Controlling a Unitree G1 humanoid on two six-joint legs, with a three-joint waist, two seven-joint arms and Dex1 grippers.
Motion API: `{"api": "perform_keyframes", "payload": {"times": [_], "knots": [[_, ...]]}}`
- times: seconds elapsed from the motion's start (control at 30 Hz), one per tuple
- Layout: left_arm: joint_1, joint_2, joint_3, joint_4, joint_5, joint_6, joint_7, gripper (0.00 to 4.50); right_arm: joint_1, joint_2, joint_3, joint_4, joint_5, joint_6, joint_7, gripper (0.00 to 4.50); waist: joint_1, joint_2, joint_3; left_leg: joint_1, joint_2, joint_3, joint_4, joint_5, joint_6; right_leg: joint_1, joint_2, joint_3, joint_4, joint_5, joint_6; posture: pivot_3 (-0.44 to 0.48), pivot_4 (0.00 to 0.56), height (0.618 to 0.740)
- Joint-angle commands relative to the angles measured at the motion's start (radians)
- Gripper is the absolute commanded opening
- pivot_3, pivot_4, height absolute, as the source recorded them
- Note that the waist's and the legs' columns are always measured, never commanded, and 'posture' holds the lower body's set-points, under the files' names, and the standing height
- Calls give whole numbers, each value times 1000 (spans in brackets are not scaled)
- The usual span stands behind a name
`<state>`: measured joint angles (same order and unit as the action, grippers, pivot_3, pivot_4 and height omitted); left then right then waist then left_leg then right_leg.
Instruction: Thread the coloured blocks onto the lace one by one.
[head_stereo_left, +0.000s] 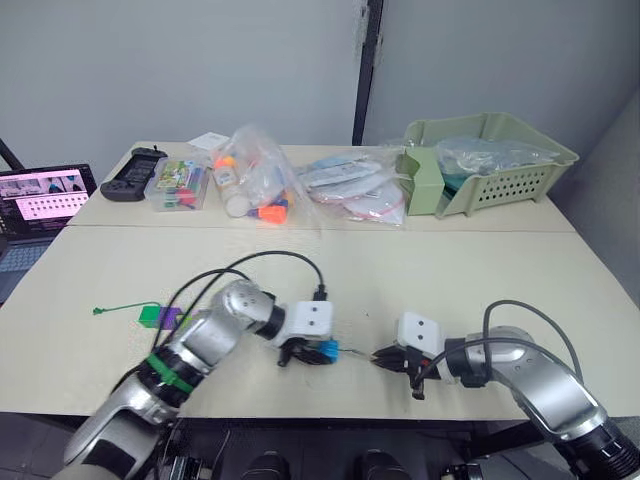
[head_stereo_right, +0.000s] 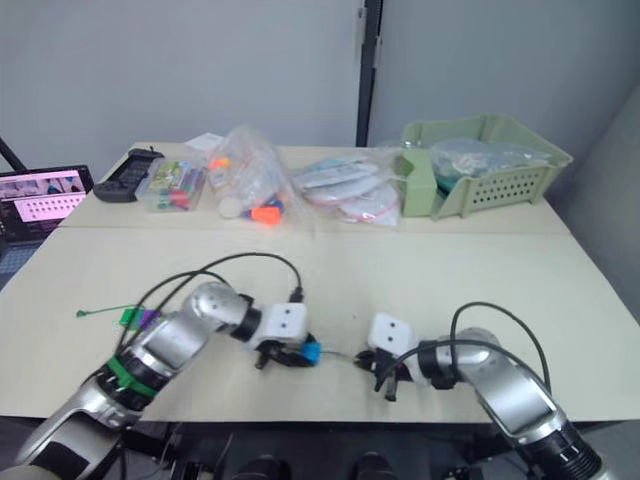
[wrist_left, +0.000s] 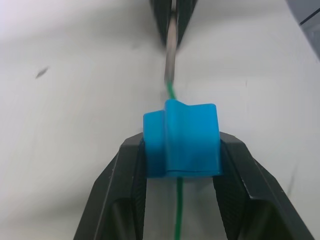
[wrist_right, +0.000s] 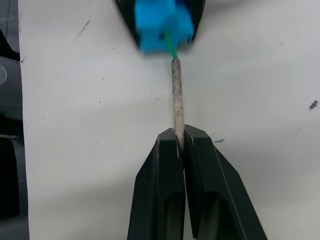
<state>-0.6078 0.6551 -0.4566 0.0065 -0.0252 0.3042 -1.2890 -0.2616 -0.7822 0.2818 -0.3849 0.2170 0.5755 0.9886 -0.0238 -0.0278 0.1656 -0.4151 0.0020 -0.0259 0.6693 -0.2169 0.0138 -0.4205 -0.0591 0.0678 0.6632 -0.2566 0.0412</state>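
On the pale table (head_stereo_left: 420, 270), at its near edge, our left pincer (wrist_left: 181, 150) pinches the blue block (wrist_left: 182, 140), lace (wrist_left: 176, 210) running through; our right pincer (wrist_right: 181, 145) clamps the lace's tip (wrist_right: 176, 95).

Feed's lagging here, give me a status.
Left end effector shut on blue plastic cube. Right end effector shut on thin green lace's stiff pale tip. Lace runs through cube. Nothing in the way.
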Motion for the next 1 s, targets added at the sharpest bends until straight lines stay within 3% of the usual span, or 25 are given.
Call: {"api": "perform_keyframes", "payload": {"times": [0.03, 0.2, 0.47, 0.53, 0.73, 0.9, 1.0], "knots": [[19, 100, 82, 51, -23, -86, -57, 1318, -26, -10, -1, -46, 9, 26, 15, 0, 1, 0, 0, 0, 0, 0, 0, 0, 0, 0, 0, 0, 0, 0, 0, 0, 150, 740], [26, 230, 154, 252, -25, -238, -128, 1318, -59, -2, 11, -38, 4, 35, 22, 0, 8, 0, 0, 0, -1, 1, 0, 0, 0, 0, -1, 0, -1, 0, 0, 0, 150, 740], [9, 219, 164, 351, 4, -326, -116, 1318, -87, 9, 24, -6, -3, 24, 25, 0, 10, 0, 0, 0, -1, 3, 0, 0, 0, 1, -1, 0, -1, 0, 0, 0, 150, 740], [8, 219, 157, 345, 11, -312, -127, 2369, -89, 13, 23, -9, 0, 30, 23, 0, 11, 0, 0, 0, -1, 3, 0, 0, 0, 1, -1, 0, 0, 0, 0, 0, 150, 740], [-19, 236, 153, 351, 79, -365, -103, 4303, -77, 24, 17, -28, 13, 49, 11, 0, 8, 0, 0, 0, -1, 3, 1, 0, 0, 1, -1, 0, 0, 0, 0, 0, 150, 740], [-80, 253, 172, 279, 42, -276, -188, 4460, -80, 35, 22, -32, 10, 60, 0, 0, 6, 0, 0, -1, 0, 3, 0, 0, 0, 0, 0, -1, 0, 0, 0, 0, 150, 740], [-111, 315, 145, 192, 99, -189, -251, 4460, -86, 46, 24, -29, 8, 64, -6, 0, 6, -1, 0, -1, -1, 3, 0, 0, 0, -1, 0, -1, 0, 0, 0, 0, 150, 740]]}}
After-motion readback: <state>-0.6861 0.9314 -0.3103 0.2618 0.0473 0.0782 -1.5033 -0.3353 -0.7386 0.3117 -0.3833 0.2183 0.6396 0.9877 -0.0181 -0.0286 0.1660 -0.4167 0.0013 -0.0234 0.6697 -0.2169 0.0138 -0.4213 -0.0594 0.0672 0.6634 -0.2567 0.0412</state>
